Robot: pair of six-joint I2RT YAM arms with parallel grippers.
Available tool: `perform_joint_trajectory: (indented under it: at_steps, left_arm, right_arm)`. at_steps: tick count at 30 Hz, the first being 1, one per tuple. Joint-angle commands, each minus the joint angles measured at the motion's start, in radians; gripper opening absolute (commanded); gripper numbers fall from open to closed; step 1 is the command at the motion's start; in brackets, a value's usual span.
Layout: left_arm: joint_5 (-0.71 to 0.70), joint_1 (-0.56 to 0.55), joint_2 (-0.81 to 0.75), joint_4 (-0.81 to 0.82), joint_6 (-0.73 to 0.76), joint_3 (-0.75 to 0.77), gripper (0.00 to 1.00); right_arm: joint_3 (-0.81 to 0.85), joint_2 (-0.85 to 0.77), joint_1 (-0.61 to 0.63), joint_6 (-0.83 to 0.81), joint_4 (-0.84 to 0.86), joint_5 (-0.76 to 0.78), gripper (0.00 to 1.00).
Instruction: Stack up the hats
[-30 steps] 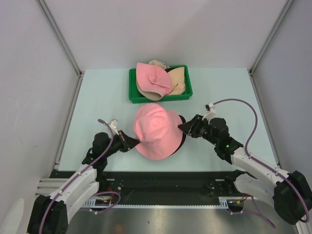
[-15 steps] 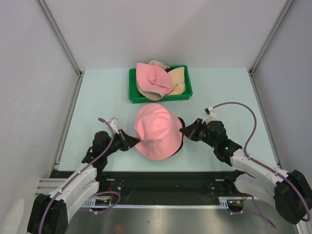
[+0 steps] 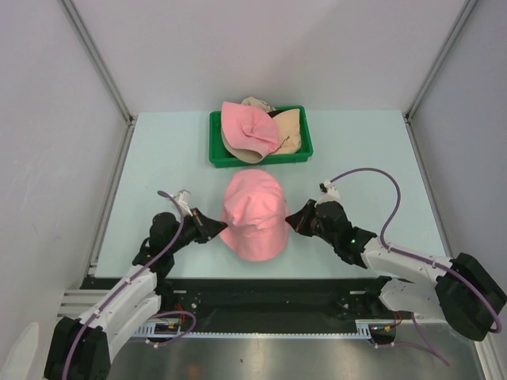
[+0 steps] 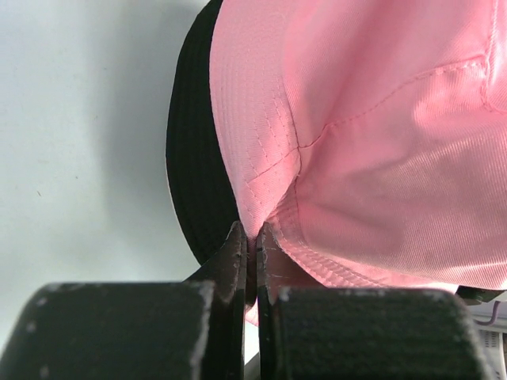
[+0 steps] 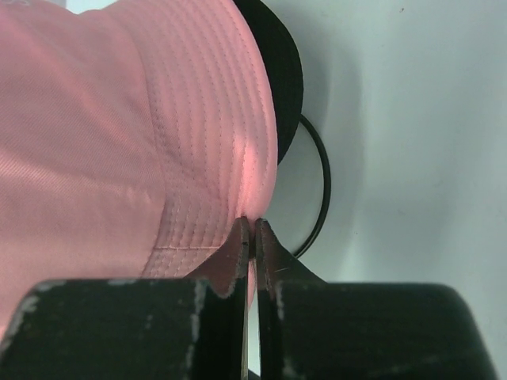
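Left gripper (image 3: 215, 230), right gripper (image 3: 290, 219) on hat (image 3: 253, 212)

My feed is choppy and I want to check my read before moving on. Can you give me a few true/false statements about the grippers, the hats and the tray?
1. The left gripper is shut on the brim of the pink hat. True.
2. The right gripper is open and clear of the pink hat. False: it is shut on the brim on the opposite side.
3. A black hat shows beneath the pink hat. True.
4. The green tray has nothing in it. False: it holds a second pink hat and beige hats.
5. The pink hat lies inside the green tray. False: it is in front of the tray, between the two arms.
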Motion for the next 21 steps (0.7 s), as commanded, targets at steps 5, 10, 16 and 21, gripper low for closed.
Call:
perform_joint_trajectory:
  at_steps: [5,10,16,21]
  left_arm:
    - [-0.095,-0.004,-0.017,-0.107,0.001,0.023,0.00]
    - [-0.159,-0.004,-0.081,-0.210,-0.003,0.069,0.21]
    - [-0.258,0.002,-0.136,-0.395,0.003,0.172,1.00]
    - [-0.335,0.047,-0.126,-0.552,0.082,0.336,1.00]
  right_arm:
    - [0.002,0.088,0.073,-0.016,-0.266,0.194,0.00]
    - [0.026,0.041,0.084,-0.021,-0.306,0.227,0.00]
    - [0.039,-0.108,0.087,-0.027,-0.378,0.283,0.53]
    - [0.101,-0.271,0.087,-0.049,-0.533,0.366,0.79]
